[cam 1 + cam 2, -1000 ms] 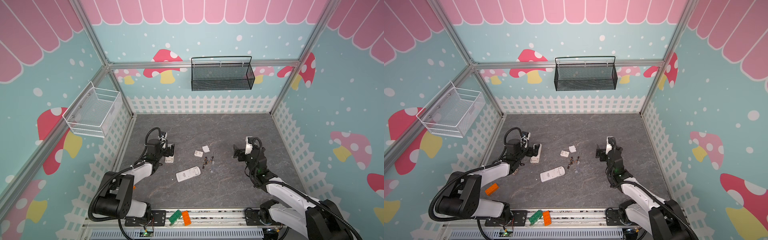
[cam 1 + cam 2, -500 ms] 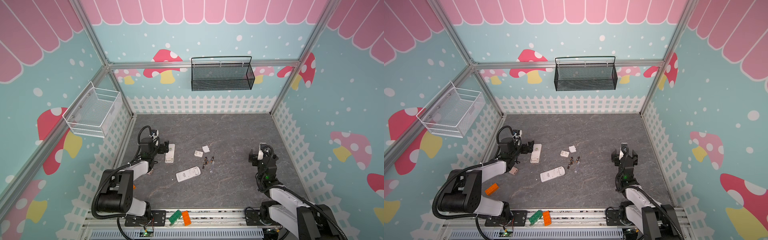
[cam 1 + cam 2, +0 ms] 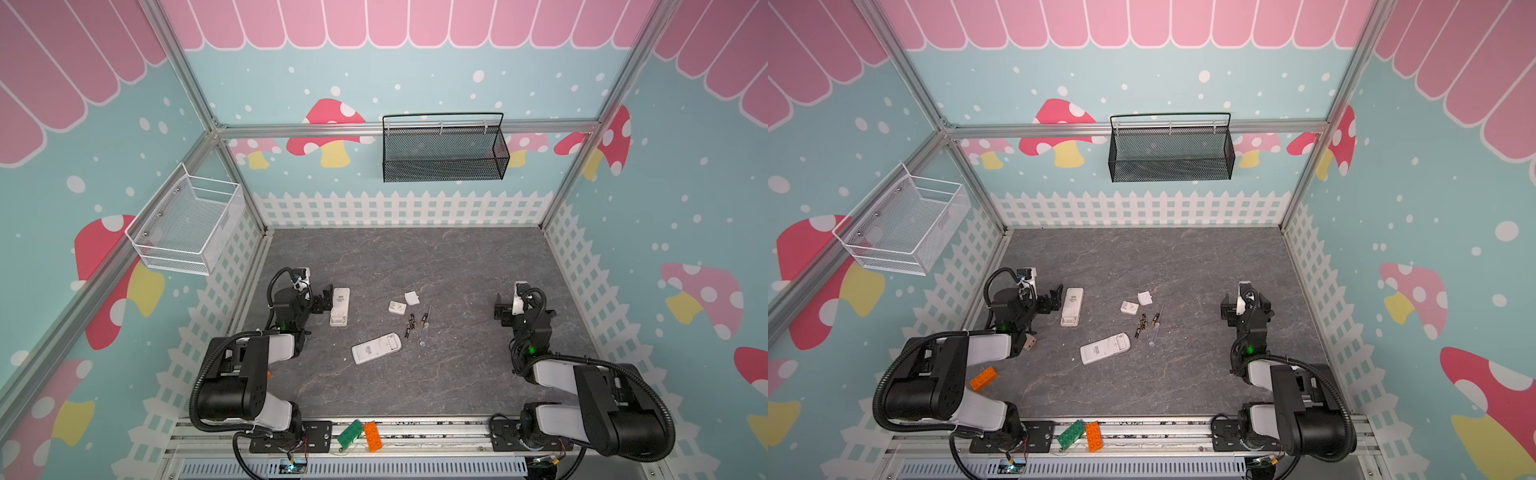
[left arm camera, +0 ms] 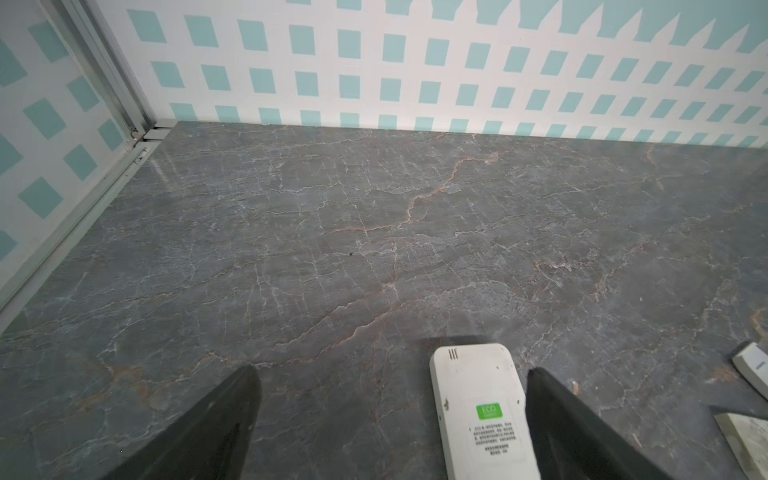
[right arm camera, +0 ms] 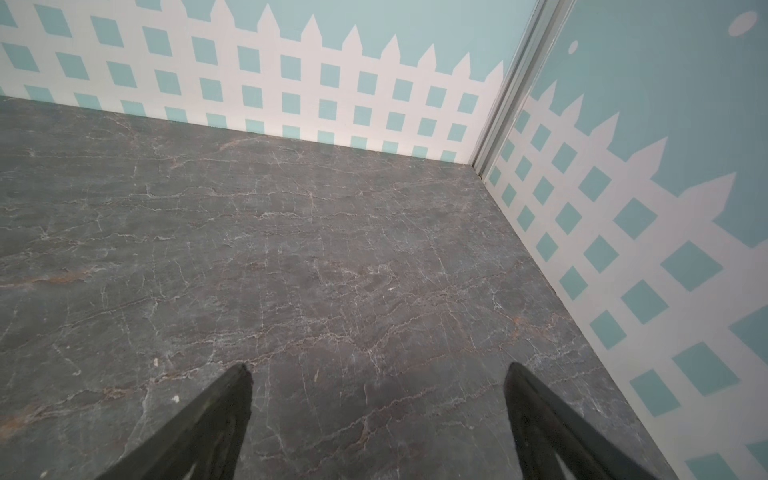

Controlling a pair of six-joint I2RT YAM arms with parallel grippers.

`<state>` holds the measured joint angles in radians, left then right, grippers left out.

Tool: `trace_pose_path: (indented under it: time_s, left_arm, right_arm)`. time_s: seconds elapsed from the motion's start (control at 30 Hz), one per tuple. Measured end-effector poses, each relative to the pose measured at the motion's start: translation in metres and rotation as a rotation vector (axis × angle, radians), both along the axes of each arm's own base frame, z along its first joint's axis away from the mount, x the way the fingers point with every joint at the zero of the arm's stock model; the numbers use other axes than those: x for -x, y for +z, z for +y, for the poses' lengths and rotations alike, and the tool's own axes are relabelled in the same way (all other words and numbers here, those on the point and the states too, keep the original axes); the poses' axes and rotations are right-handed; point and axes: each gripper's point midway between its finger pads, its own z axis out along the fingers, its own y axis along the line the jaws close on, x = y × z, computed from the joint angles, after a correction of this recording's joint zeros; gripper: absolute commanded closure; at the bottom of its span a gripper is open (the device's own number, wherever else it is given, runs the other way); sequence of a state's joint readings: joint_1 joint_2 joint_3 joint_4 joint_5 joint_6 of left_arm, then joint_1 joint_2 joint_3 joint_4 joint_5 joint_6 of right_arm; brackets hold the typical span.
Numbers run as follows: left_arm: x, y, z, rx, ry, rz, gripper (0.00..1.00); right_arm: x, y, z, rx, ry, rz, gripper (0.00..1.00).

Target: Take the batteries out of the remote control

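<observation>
- Both arms sit at their own sides of the grey marbled desk [image 3: 457, 270]. The four tiny black-and-orange batteries [image 3: 412, 319] lie loose mid-desk, just beside the thin clear-handled screwdriver [image 3: 424, 332] and outside both remotes. The unloading looks done to me.
- The left pincer [image 4: 392, 372] is spread wide and grips nothing. The white remote control with the green sticker [image 4: 482, 415] lies on the desk, lower than its raised fingers and beyond them.
- The right pincer [image 5: 374, 370] is wide apart too, empty, with bare desk beneath.
- The second white remote control [image 3: 377, 348] lies angled nearer the front, its battery bay apparently uncovered. Two small white covers [image 3: 397, 307] rest near the batteries.
- To finish well, keep the left pincer raised during any swing, so its fingers stay clear of the remote. Those batteries would roll easily.
- "ECO" reads clearly on the green sticker [image 4: 489, 411]; the small print below is too blurred.
</observation>
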<state>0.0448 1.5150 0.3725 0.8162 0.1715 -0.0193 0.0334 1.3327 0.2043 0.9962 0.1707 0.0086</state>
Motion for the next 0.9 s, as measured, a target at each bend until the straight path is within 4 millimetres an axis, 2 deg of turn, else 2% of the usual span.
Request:
trace_pose_path:
  time_s: [0.1, 0.4, 0.6, 0.9]
  left_arm:
    - [0.005, -0.01, -0.001, 0.001, -0.001, 0.003, 0.0]
    - [-0.003, 0.004, 0.0, -0.003, 0.003, -0.053, 0.0]
    - [-0.002, 0.004, 0.001, -0.003, 0.003, -0.052, 0.0]
    - [-0.002, 0.004, 0.001, -0.003, 0.003, -0.052, 0.0]
  right_arm:
    - [-0.008, 0.004, 0.003, 0.001, 0.018, -0.024, 0.05]
    - [-0.013, -0.01, 0.01, 0.004, 0.06, -0.033, 0.03]
    - [-0.014, -0.007, -0.001, -0.014, 0.048, -0.049, 0.01]
    - [-0.014, -0.005, 0.002, -0.018, 0.064, -0.057, 0.01]
